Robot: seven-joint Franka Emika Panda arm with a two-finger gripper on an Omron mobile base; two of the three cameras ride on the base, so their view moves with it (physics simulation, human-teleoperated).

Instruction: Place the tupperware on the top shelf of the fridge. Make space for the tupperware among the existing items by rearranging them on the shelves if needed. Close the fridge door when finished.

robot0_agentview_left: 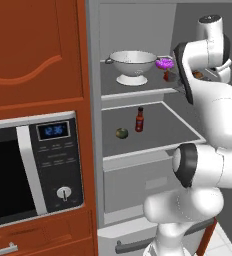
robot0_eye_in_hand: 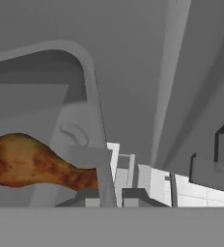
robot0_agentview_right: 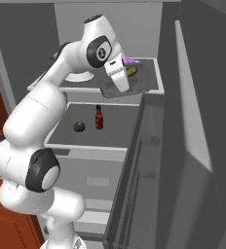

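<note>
The fridge [robot0_agentview_left: 95, 125] stands open, its door [robot0_agentview_right: 202, 146] swung wide at three o'clock of the arm. On the top shelf [robot0_agentview_left: 133, 90] a white colander [robot0_agentview_left: 132, 64] sits toward nine o'clock, with a frilly purple flower-like thing on a red base [robot0_agentview_left: 166, 76] beside it. The gripper [robot0_eye_in_hand: 113, 193] is clenched on the thin wall of the grey tupperware [robot0_agentview_right: 122, 85], which holds a browned drumstick [robot0_eye_in_hand: 34, 161] and lies at the shelf's three o'clock end. Below, a sauce bottle [robot0_agentview_left: 139, 120] and a greenish fruit [robot0_agentview_left: 121, 133] share the second shelf [robot0_agentview_left: 153, 132].
</note>
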